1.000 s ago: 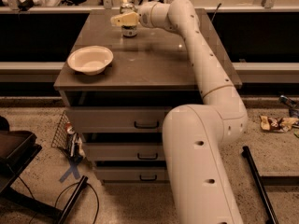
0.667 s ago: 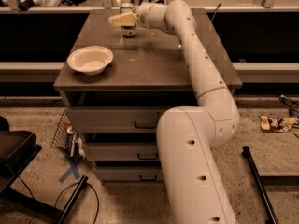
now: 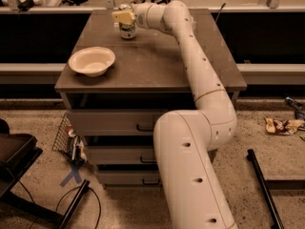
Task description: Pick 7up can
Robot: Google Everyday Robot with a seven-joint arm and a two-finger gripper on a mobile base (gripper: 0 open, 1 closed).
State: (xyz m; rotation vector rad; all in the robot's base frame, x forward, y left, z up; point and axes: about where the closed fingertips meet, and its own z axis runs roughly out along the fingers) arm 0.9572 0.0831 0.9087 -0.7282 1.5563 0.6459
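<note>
The 7up can [image 3: 127, 29] stands upright on the far left part of the brown cabinet top [image 3: 157, 61]. It is white and green with a silvery top. My gripper [image 3: 124, 17] is at the end of the long white arm [image 3: 190, 56], right at the can's upper part, with yellowish fingers [image 3: 121, 16] against it. The fingers cover the can's top half. The can's base rests on the cabinet top.
A white bowl [image 3: 92, 61] sits on the cabinet's front left. The cabinet has drawers [image 3: 119, 123] below. A wire basket [image 3: 66, 140] leans at its left foot. A black chair base [image 3: 19, 175] and cables lie on the floor at left, and a black bar [image 3: 267, 190] at right.
The arm has reached slightly farther and to the left, bringing the gripper closer over the can. The can has shifted slightly left; the bowl has not moved.
</note>
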